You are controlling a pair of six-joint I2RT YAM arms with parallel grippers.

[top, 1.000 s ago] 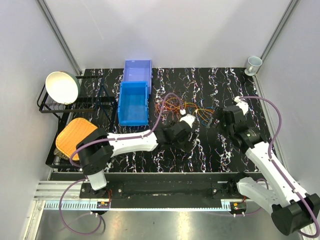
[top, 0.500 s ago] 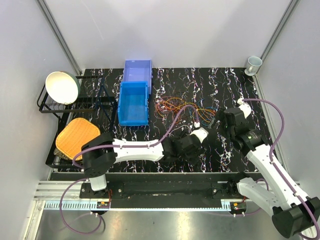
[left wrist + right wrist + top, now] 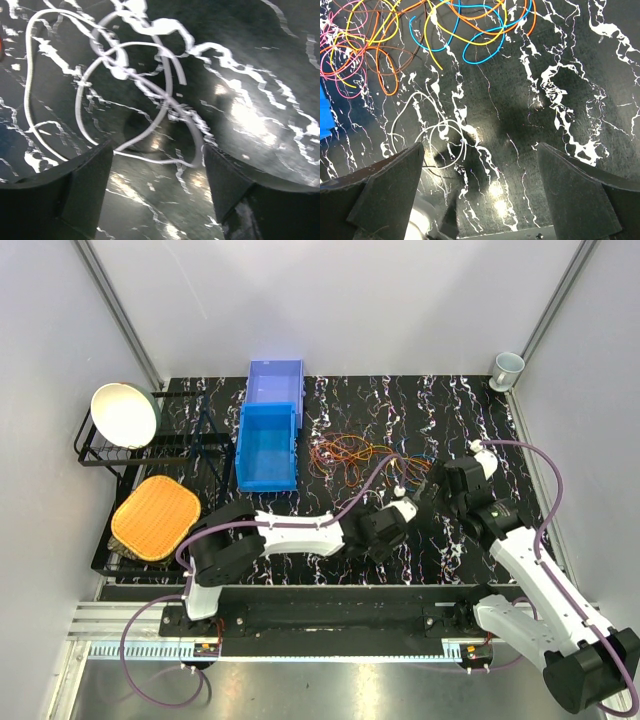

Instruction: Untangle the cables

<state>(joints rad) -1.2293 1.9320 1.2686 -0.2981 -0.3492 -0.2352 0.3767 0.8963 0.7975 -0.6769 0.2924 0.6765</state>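
The tangle of thin orange, yellow, red, blue and brown cables [image 3: 350, 452] lies in loose overlapping loops on the black, white-veined marble surface [image 3: 500, 430], just right of the bright blue plastic bin [image 3: 268, 447]. A single thin white wire [image 3: 150, 92] sits apart from that bundle, nearer the arms, coiled in a couple of slack rings that cross one another.

The left end effector [image 3: 405, 508] is stretched far across to the right and hangs low over this white wire. In its wrist view the jaws are spread wide with nothing between them; the wire rests flat on the surface in the gap ahead of the fingers [image 3: 85, 180]. That pose suits a pinch on one strand where the rings cross, though it grips nothing at present.

The right end effector [image 3: 432, 488] hovers just beside the left one, also released and empty. Its camera looks down on both groups, the coloured loops at the top and the white rings below. Held there, it seems placed either to pin part of the bundle or to take the next strand.

The coloured wires are thoroughly interlaced, so most of the job appears to remain. Such fine wire is springy and light — a pull on one loop is likely to drag its neighbours along.
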